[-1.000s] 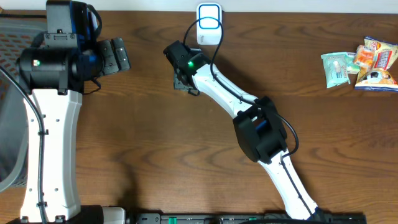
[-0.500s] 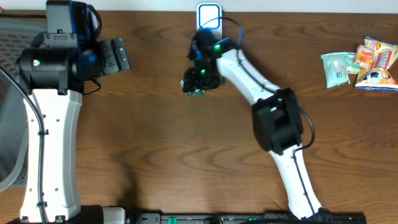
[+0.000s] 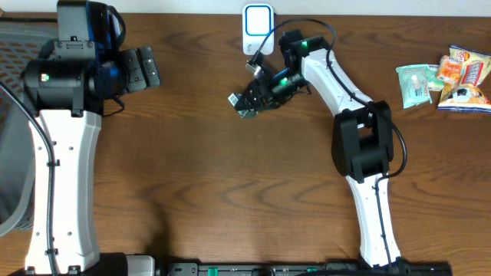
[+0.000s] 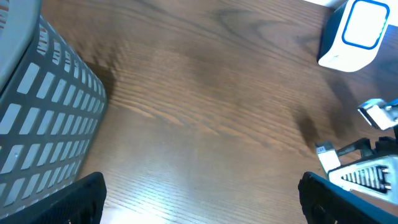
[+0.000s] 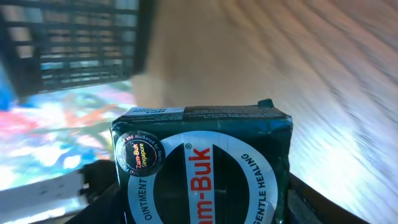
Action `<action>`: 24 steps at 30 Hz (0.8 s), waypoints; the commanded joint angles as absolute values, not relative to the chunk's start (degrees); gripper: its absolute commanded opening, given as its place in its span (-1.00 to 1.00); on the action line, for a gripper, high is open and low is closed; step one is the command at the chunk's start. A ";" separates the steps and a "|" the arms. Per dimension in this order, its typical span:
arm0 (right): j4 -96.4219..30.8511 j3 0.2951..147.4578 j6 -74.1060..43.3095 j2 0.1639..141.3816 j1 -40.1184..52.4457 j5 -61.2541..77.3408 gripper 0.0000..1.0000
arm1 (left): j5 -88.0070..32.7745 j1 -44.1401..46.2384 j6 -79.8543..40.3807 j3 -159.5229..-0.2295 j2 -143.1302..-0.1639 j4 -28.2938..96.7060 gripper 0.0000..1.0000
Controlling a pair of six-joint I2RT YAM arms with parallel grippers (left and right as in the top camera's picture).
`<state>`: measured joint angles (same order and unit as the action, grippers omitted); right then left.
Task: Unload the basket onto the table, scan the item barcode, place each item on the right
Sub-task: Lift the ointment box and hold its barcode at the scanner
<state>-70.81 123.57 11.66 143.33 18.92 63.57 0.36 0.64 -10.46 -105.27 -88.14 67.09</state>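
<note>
A dark green Zam-Buk ointment box (image 5: 205,162) fills the right wrist view, and my right gripper (image 5: 202,211) is shut on its sides. From overhead, the box (image 3: 245,113) hangs in the right gripper (image 3: 249,101) in front of the white and blue scanner (image 3: 258,29), a little to its left. No barcode shows on the face in the right wrist view. My left gripper (image 3: 143,69) stands open and empty at the far left. In the left wrist view the left gripper (image 4: 202,208) is spread wide, and the scanner (image 4: 357,34) stands at the top right.
A grey mesh basket (image 3: 11,115) stands at the table's left edge, close to the left arm, and the basket (image 4: 43,118) fills the left side of the left wrist view. Several snack packets (image 3: 445,77) lie at the far right.
The right arm has swung to the right and its wrist has turned, so it now reaches leftward to the box. The box has shifted slightly right and toward the front. The left arm has not moved.
</note>
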 commanded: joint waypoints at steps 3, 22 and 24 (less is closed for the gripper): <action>-67.42 123.33 15.75 142.80 16.36 82.15 0.16 | 0.67 0.67 -10.31 -105.23 -88.42 67.26 0.96; -65.32 123.33 15.70 139.59 11.49 82.85 0.15 | 0.67 0.67 -10.31 -105.23 -88.42 67.24 0.95; -65.34 123.33 15.70 139.39 11.49 82.61 0.15 | 0.67 0.67 -10.31 -105.23 -88.42 67.26 0.96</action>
<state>-65.45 123.57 14.39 143.00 11.46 82.08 0.36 0.64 -10.46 -105.27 -88.14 67.09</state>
